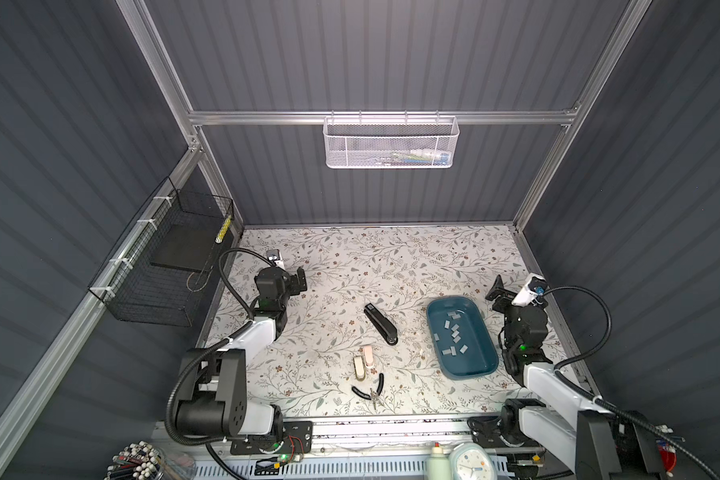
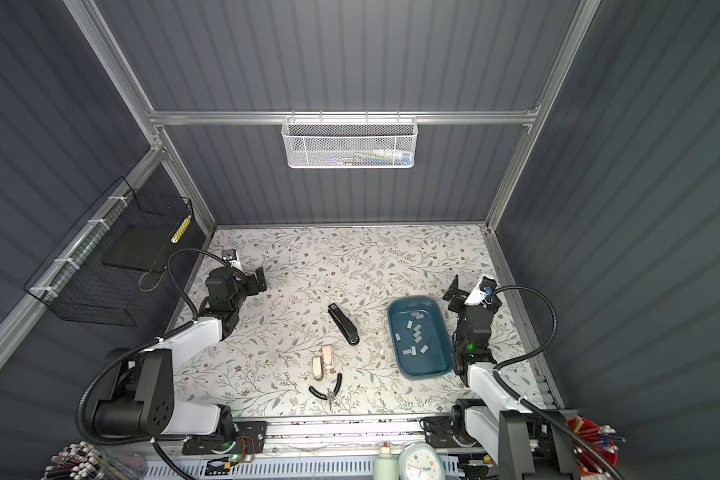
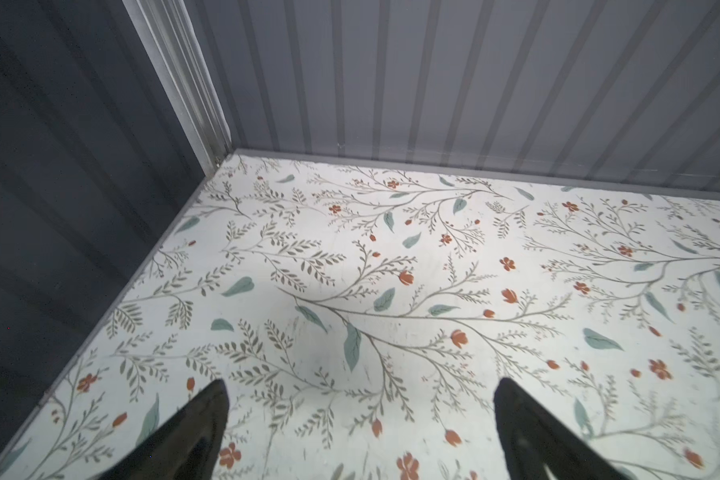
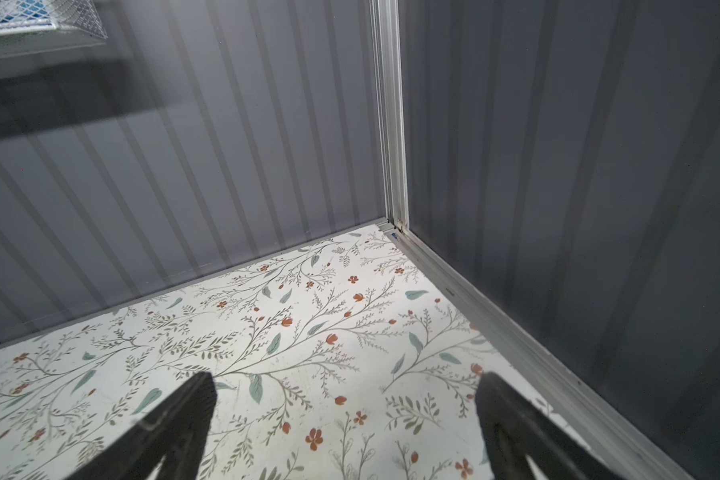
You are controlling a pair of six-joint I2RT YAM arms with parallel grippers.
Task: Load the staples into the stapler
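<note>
Staples (image 1: 454, 333), flat grey strips, dot a teal tray (image 1: 476, 361); left gripper (image 3: 361, 384) and right gripper (image 4: 346, 376) gape.

Dark grey ribbed walls (image 1: 391, 62) close the left, far and right sides, joined by an aluminium frame (image 1: 267, 117) whose rail crosses the far wall. A white mesh basket (image 1: 358, 145) hangs from that rail, and a black wire basket (image 1: 150, 303) hangs on the left wall. The surface (image 1: 391, 257) is white, printed with leafy twigs and small red flowers, evenly lit.
</note>
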